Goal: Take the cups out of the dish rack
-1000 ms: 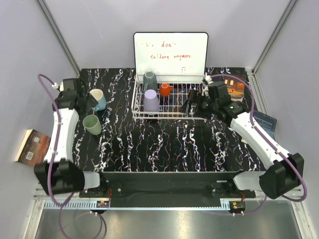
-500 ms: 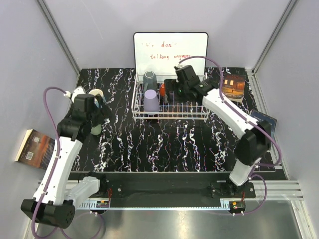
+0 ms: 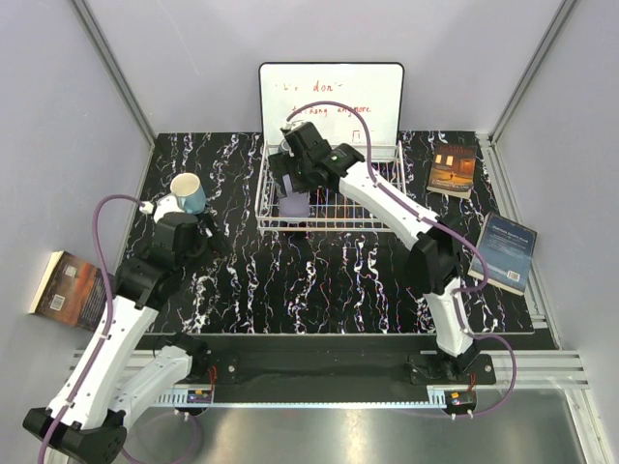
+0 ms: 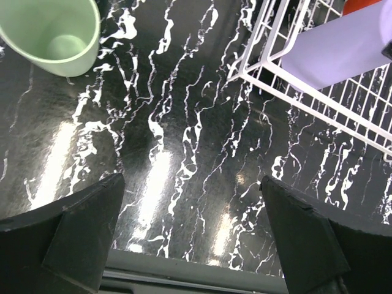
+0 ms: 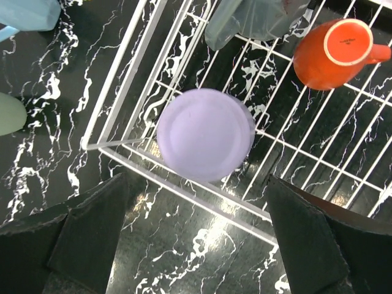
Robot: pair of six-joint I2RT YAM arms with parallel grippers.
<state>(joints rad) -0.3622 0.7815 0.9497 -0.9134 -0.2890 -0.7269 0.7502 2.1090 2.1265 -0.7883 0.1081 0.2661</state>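
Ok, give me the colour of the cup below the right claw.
Lilac cup; right wrist view shows it best.

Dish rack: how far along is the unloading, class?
Done: pale green cup and light blue mug stand on the table. In hand: nothing; open right gripper hovers above the lilac cup. Left: it, the orange cup and dark grey cup, all in the dish rack.

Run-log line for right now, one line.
right gripper open above lilac cup in dish rack | left gripper open, empty | green cup on table
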